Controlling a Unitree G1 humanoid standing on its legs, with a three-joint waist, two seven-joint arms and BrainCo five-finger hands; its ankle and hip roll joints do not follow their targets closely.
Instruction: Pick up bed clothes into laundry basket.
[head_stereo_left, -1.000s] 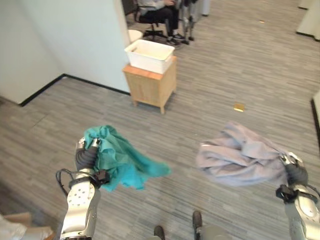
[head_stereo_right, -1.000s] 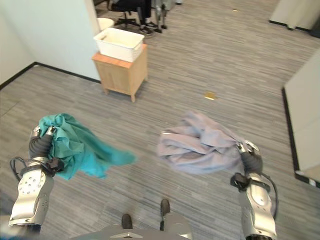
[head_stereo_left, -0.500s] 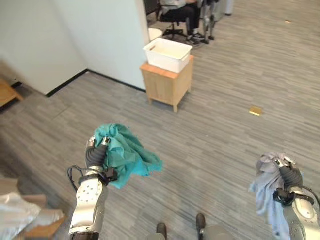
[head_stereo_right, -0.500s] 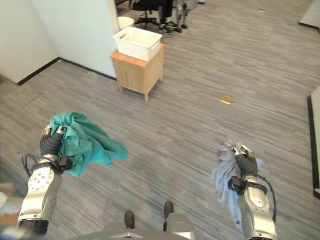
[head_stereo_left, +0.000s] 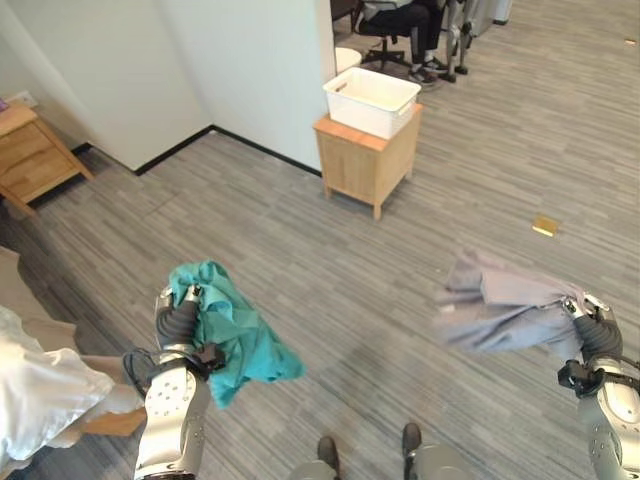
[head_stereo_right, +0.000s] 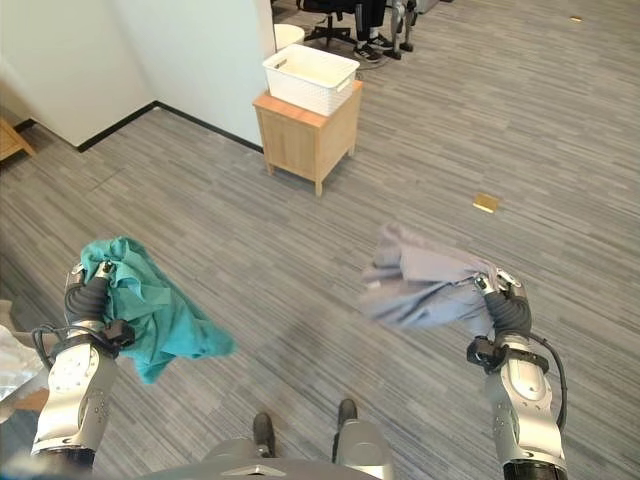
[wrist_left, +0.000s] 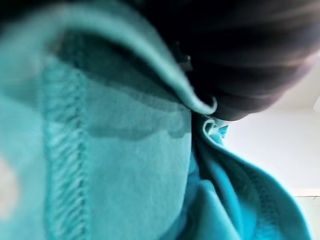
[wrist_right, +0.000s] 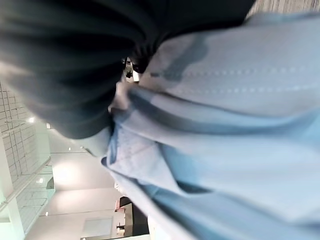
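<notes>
The teal cloth (head_stereo_left: 232, 332) was clenched in the left hand (head_stereo_left: 178, 318), the grey cloth (head_stereo_left: 500, 312) in the right hand (head_stereo_left: 597, 334), now swung out leftward. The basket (head_stereo_left: 371, 100) on its stand (head_stereo_left: 366, 165) remained far, though the view had turned toward it.

Teal cloth (head_stereo_left: 235, 335): soft, matt, stitched seam. Grey cloth (head_stereo_left: 500, 312): smooth woven, matt. Basket (head_stereo_left: 371, 101): white plastic. Table (head_stereo_left: 366, 166): pale wood. Floor (head_stereo_left: 300, 240): grey, streaked, matt.
</notes>
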